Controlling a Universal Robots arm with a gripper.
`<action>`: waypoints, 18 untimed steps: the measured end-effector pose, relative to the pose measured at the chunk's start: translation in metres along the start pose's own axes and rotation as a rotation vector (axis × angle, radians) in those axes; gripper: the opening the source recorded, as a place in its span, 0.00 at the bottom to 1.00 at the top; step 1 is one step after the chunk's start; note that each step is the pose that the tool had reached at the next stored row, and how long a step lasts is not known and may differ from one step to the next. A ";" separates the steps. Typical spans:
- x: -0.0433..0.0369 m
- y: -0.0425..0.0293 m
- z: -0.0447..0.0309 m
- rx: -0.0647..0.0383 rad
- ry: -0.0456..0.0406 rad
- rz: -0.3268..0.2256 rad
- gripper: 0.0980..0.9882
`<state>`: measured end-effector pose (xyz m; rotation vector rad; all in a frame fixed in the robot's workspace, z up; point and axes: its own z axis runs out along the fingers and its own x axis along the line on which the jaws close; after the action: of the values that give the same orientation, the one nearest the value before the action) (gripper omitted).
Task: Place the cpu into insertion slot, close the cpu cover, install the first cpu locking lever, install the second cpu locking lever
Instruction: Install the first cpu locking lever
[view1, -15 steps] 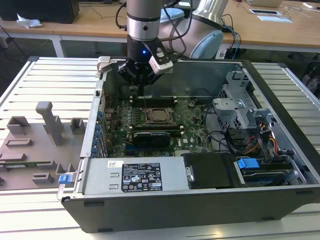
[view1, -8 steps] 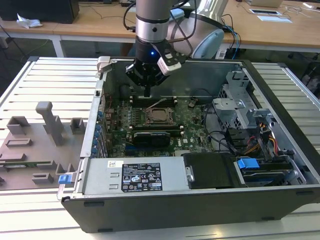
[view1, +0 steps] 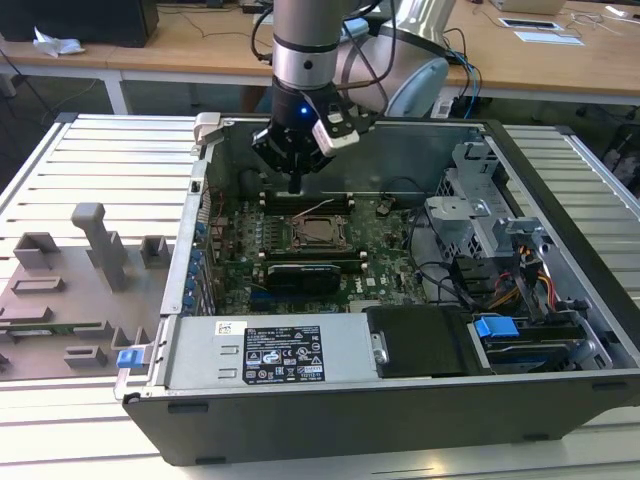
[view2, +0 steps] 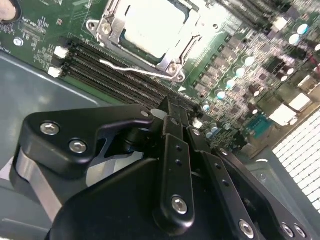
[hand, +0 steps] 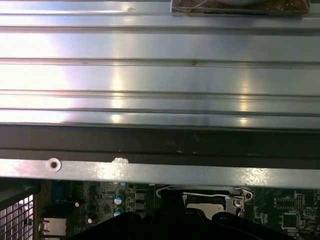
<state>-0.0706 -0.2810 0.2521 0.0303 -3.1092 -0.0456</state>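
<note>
A ribbed, silvery metal tabletop (view1: 90, 165) fills the foreground of the exterior view, catching bright reflections from overhead light. Behind it runs a long wooden desk (view1: 190, 48) on white legs, with a black box (view1: 85, 20) and crumpled white paper (view1: 55, 43) toward the exterior view's left. Toward the exterior view's right the desk carries white papers (view1: 545, 30), with dark cables (view1: 462, 60) hanging over its edge.

The exterior view looks down from high in front of the open grey metal computer case (view1: 400, 340), taking in the whole green circuit board (view1: 235, 255). The second wrist view looks close past the black tool (view2: 172, 117) toward the silver-rimmed square insertion slot (view2: 145, 30) at its 12 o'clock. The first wrist view faces the ribbed tabletop (hand: 160, 75) beyond the case wall, catching the same slot (hand: 212, 200) at 6 o'clock.
</note>
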 end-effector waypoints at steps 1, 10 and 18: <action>0.0001 -0.0016 0.0007 -0.013 -0.0003 0.005 0.01; -0.0048 -0.0068 0.0166 -0.017 0.0003 0.010 0.01; -0.0279 -0.0074 0.0277 -0.017 0.0077 0.010 0.01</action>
<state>-0.0435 -0.2870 0.2233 0.0140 -3.1009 -0.0710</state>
